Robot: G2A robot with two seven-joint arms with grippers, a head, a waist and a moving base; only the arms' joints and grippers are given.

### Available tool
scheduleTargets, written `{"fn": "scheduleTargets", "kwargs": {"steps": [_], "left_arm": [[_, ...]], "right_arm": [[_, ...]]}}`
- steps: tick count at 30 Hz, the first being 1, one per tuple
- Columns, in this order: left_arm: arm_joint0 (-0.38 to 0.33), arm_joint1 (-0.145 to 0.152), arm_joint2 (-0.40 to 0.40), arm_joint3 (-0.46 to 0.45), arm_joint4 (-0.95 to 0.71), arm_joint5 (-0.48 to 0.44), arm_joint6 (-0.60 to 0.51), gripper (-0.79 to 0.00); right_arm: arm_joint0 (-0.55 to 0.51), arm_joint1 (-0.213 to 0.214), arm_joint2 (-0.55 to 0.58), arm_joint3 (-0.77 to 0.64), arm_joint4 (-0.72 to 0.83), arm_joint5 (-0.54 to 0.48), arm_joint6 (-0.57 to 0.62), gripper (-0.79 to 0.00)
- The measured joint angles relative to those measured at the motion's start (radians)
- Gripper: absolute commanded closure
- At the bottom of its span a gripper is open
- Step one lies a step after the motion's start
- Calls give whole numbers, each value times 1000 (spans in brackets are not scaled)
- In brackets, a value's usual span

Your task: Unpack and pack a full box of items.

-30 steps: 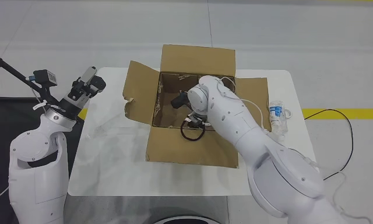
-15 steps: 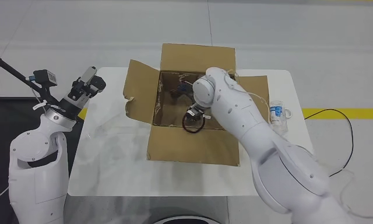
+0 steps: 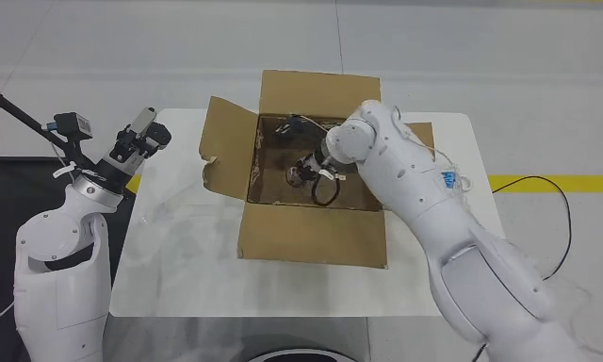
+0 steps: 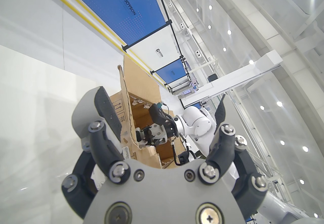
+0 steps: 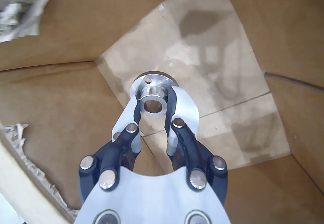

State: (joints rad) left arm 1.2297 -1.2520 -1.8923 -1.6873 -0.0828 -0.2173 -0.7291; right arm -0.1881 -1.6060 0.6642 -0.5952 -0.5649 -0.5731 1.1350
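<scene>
One white table bears the box — grey floor around.

Box: much of its floor and right flap lie under the right arm in the top view, and one finger of the left tool covers part of its near wall in the left wrist view. Bottle: at the right of the surface, mostly hidden behind that arm. Metal part: hub sides covered by the clamped fingers of the right tool, too small to make out from above; pale crumpled scrap: blurred, cut by the picture's edge, material unclear.
</scene>
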Motion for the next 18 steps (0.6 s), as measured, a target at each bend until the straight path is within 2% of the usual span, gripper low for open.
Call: {"fn": "scheduleTargets", "kwargs": {"steps": [7,14,18], "left_arm": [[0,0,0,0,0,0,0,-785],[0,0,0,0,0,0,0,-785],[0,0,0,0,0,0,0,-785]], "right_arm": [[-119,105,131,-253,-43,-59,-4,0],[-333,209,315,-687,-125,-15,78,0],[-433,245,403,-881,-154,0,110,0]]}}
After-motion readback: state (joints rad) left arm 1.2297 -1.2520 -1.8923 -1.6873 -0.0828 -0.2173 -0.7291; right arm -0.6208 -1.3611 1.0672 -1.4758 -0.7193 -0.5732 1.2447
